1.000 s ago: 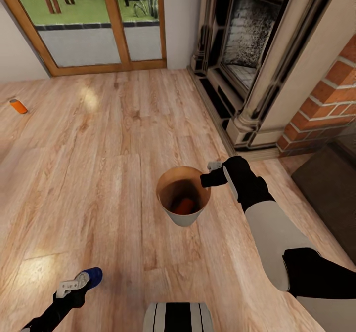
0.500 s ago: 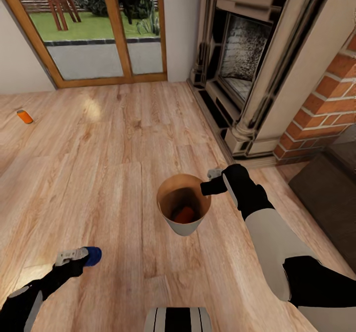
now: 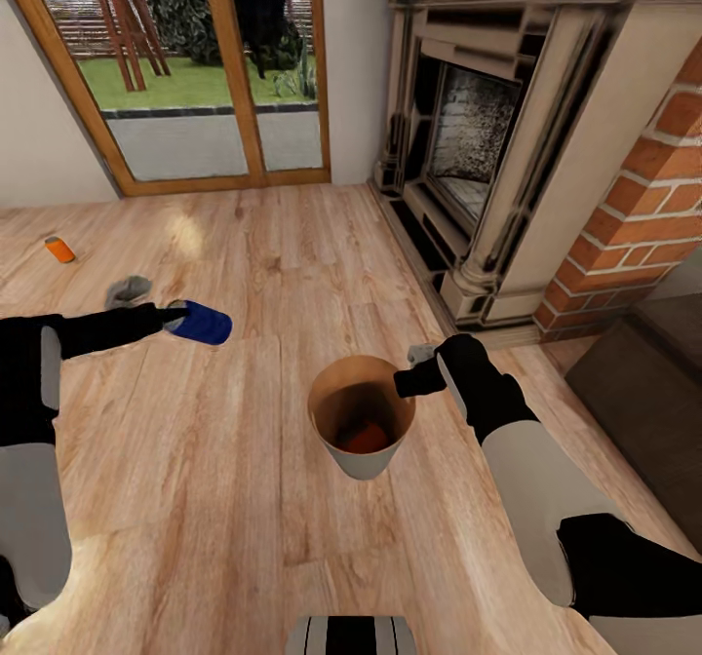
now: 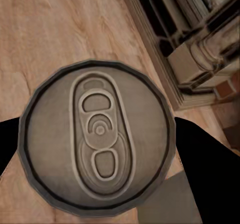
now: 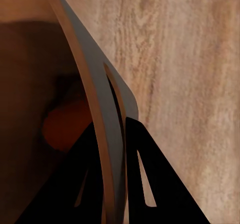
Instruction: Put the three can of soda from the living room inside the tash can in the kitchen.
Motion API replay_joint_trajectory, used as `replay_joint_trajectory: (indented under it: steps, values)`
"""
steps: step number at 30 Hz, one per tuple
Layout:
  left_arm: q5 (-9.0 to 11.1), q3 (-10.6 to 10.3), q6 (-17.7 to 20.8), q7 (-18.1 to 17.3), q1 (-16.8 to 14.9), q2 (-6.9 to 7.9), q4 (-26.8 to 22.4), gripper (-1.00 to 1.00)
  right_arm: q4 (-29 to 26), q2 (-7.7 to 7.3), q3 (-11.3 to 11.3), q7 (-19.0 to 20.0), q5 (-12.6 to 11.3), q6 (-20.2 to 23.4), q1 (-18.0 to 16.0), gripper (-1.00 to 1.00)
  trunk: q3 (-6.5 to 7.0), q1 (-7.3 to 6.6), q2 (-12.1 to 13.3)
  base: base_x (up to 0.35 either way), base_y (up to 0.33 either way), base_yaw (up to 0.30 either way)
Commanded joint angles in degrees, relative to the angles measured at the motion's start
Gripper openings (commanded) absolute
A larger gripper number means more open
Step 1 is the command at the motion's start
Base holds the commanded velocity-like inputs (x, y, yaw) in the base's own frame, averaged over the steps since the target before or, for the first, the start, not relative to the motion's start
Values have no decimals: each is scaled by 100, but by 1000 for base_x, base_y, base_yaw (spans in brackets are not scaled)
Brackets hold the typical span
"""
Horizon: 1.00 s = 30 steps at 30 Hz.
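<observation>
Tash can [image 3: 362,419] sits nearest, out in front of the trunk on the living room's wood floor [image 3: 244,499], with the right gripper [image 3: 417,369] pinched onto its rim; in the right wrist view both fingers [image 5: 145,179] straddle the thin wall [image 5: 100,129], one inside and one outside. Down in its brown interior lies one orange can of soda [image 3: 368,437], showing as an orange blur [image 5: 65,124] at the bottom, so one of three is in.

A second ago the left arm was low at the bottom edge with the blue can of soda [image 3: 202,323] close to the floor; now it is raised and stretched out to the left of the bin, the can lying sideways in the left gripper [image 3: 177,317], which is clamped on it. The left wrist view looks straight onto the can's silver top [image 4: 98,134] between the dark fingers. The can is not yet above the rim; judging by this, it needs swinging right and over the opening before letting go.

Farther off, near the glass doors [image 3: 175,60], the second orange can [image 3: 59,249] lies on the floor, probably on its side, though it is too small to tell. The brick fireplace [image 3: 507,148] stands to the right.
</observation>
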Motion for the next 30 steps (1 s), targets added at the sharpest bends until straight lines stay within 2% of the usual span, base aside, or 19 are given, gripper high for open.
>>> replay_joint_trajectory:
  steps: [1, 3, 4, 5, 7, 8, 10, 11, 12, 13, 14, 15, 17, 21, 25, 30]
  values:
    - [-43, -368, 120, -15, -310, 5, 9, -100, 12, 4, -3, 50, -161, 26, 1, -100, 22, -2, 2, 0, 0, 0]
    - [-41, -784, 120, -24, -582, -5, 47, -100, 31, 6, -1, 53, -164, 26, 2, -100, 67, -7, 4, 0, 0, 0]
    - [-23, -1308, 120, -40, -915, -23, 238, -100, 117, 7, 0, 58, -168, 26, 2, -100, 89, -10, 6, 0, 0, 0]
    - [17, -1529, 120, -115, -1129, -37, 421, -100, 191, 11, 1, 63, -171, 26, 3, -100, 111, -12, 7, 0, 0, 0]
    - [78, -1680, 120, -302, -1326, -64, 600, -100, 243, 15, 1, 70, -178, 26, 3, -100, 133, -15, 8, 0, 0, 0]
    - [136, -1853, 120, -674, -1506, -188, 834, -100, 290, 42, 2, 81, -188, 26, 3, -100, 133, -15, 8, 0, 0, 0]
    - [154, -2021, 120, -876, -1574, -349, 947, -100, 306, 69, 2, 82, -192, 26, 3, -100, 133, -15, 8, 0, 0, 0]
    - [159, -2269, 120, -1000, -1617, -535, 1025, -100, 318, 106, 2, 79, -193, 26, 3, -100, 133, -15, 8, 0, 0, 0]
    - [155, -2422, 120, -1038, -1633, -632, 1055, -100, 322, 127, 2, 77, -193, 26, 3, -100, 133, -15, 8, 0, 0, 0]
    - [109, -3106, 120, -987, -1667, -1018, 1123, -100, 330, 193, 2, 71, -194, 26, 3, -100, 133, -15, 8, 0, 0, 0]
    - [102, -3246, 120, -919, -1671, -1113, 1130, -100, 331, 204, 2, 70, -194, 26, 3, -100, 133, -15, 8, 0, 0, 0]
    - [89, -3451, 120, -756, -1670, -1296, 1136, -100, 333, 217, 2, 69, -195, 26, 3, -100, 133, -15, 8, 0, 0, 0]
    - [73, -3645, 120, -558, -1658, -1494, 1145, -100, 331, 228, 2, 74, -193, 26, 3, -100, 133, -15, 8, 0, 0, 0]
    - [55, -3799, 120, -389, -1643, -1641, 1152, -100, 311, 240, 11, 86, -191, 26, 3, -100, 133, -15, 8, 0, 0, 0]
    - [73, -3866, 120, -226, -1569, -1683, 1125, -100, 282, 251, 26, 83, -190, 26, -4, -100, 133, -15, 8, 0, 0, 0]
    - [89, -3886, 120, -204, -1527, -1628, 1007, -100, 275, 248, 28, 60, -180, 26, -5, -100, 133, -15, 8, 0, 0, 0]
